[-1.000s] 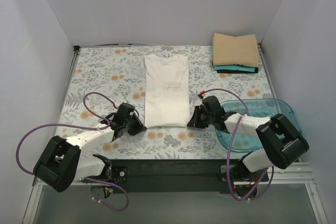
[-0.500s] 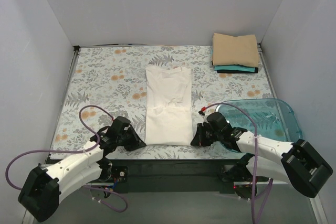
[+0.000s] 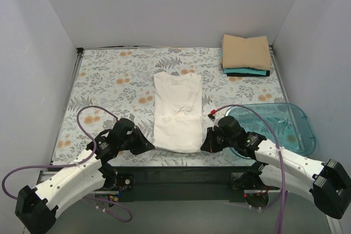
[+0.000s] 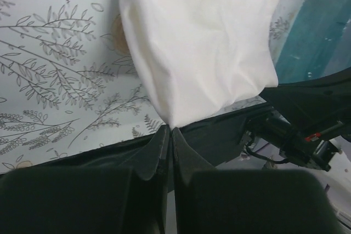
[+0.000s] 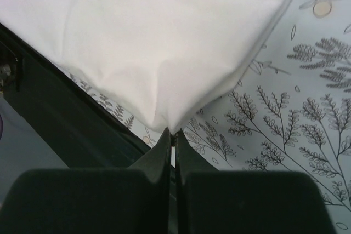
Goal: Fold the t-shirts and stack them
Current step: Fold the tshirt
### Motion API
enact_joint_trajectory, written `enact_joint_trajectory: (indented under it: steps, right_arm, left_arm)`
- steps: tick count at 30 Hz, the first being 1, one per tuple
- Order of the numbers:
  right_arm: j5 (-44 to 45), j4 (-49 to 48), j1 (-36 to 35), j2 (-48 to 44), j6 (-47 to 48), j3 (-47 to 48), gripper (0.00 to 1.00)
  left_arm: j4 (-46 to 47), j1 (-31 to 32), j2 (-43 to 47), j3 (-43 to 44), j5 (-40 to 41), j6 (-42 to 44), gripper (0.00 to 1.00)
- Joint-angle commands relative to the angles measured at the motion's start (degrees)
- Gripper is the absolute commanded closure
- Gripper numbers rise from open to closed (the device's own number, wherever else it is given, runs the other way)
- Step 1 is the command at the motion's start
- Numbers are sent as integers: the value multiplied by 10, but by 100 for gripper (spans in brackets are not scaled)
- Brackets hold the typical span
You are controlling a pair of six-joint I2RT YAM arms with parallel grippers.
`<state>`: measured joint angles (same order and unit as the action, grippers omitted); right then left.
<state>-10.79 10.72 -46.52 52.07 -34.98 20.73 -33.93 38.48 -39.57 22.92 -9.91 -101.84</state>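
The off-white t-shirt (image 3: 176, 110) lies folded lengthwise in the middle of the floral table cover, its near hem lifted at the table's front edge. My left gripper (image 3: 148, 145) is shut on the near left corner of the t-shirt (image 4: 197, 42); its tips (image 4: 171, 131) pinch the cloth. My right gripper (image 3: 205, 144) is shut on the near right corner of the t-shirt (image 5: 159, 36); its tips (image 5: 173, 131) pinch the cloth. A stack of folded t-shirts, tan (image 3: 246, 51) over teal and black (image 3: 247, 72), sits at the far right corner.
A clear blue plastic tub (image 3: 285, 124) stands at the right, just behind my right arm, and shows in the left wrist view (image 4: 315, 31). The table's dark front edge (image 3: 181, 175) is right below both grippers. Grey walls enclose the table on three sides.
Both grippers have pulled the t-shirt's near hem toward the table's front edge; the whole shirt has slid nearer, and a crease has formed across its middle.
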Motion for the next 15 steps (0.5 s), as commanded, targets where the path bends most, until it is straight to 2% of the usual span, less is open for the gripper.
enact_joint_trajectory:
  steps: [1,6,10,15]
  right_arm:
    - [55,21,-1,-6,42,75,99]
    - [79,43,0,14,71,124,99]
    - [105,43,9,25,96,163,99]
    - [116,43,46,57,136,214,99]
  left_arm:
    - [-10,2,-16,57,40,16,100]
    - [19,2,-60,115,69,31,100]
    - [19,3,-103,145,125,25,100]
    - [12,2,-139,197,170,36,100]
